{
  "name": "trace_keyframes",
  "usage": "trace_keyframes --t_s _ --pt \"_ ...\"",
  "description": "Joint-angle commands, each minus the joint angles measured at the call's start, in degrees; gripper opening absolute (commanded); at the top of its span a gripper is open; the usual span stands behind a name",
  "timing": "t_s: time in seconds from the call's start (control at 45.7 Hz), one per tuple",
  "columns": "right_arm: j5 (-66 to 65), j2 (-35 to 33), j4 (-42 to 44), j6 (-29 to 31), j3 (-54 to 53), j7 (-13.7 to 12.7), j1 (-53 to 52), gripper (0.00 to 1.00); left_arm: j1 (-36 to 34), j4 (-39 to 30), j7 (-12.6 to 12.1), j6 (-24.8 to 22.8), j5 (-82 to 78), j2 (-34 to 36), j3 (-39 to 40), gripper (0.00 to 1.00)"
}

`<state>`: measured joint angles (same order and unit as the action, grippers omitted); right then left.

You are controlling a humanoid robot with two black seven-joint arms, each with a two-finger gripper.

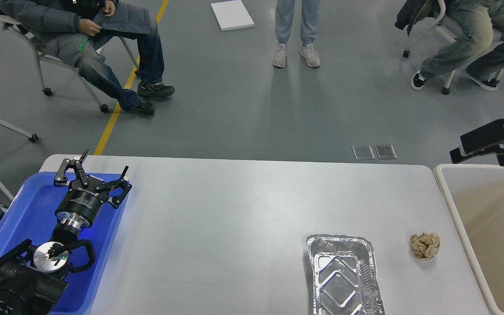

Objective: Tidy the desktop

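The desktop [234, 227] is a wide white-grey tabletop. A silver foil tray [344, 275] lies on it at the front right, empty. A crumpled brown paper ball [425, 245] lies just right of the tray. My left gripper [104, 162] is open and empty, hovering over the far end of the blue plastic tray [24, 210] at the left. My right gripper [475, 144] comes in at the right edge, above the far left corner of the beige bin [449, 197]; it is dark and its fingers cannot be told apart.
The beige bin with a white rim stands against the table's right end. People sit on wheeled chairs [37, 52] and one stands [295, 52] on the grey floor beyond the table. A white board [232, 14] lies on the floor.
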<state>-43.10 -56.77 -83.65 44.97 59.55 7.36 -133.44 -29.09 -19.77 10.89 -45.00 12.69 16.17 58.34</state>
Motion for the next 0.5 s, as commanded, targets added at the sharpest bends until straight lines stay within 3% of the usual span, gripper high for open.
trace_keyframes --t_s 0.0,0.482 --pt "0.30 0.43 -0.11 0.03 -0.49 0.02 0.81 1.00 0.00 -0.01 0.01 0.00 -0.03 0.00 0.02 1.00" --pt "-0.14 4.83 0.07 0.03 10.84 -0.15 1.52 1.00 0.00 -0.01 0.01 0.00 -0.03 0.00 -0.07 1.00"
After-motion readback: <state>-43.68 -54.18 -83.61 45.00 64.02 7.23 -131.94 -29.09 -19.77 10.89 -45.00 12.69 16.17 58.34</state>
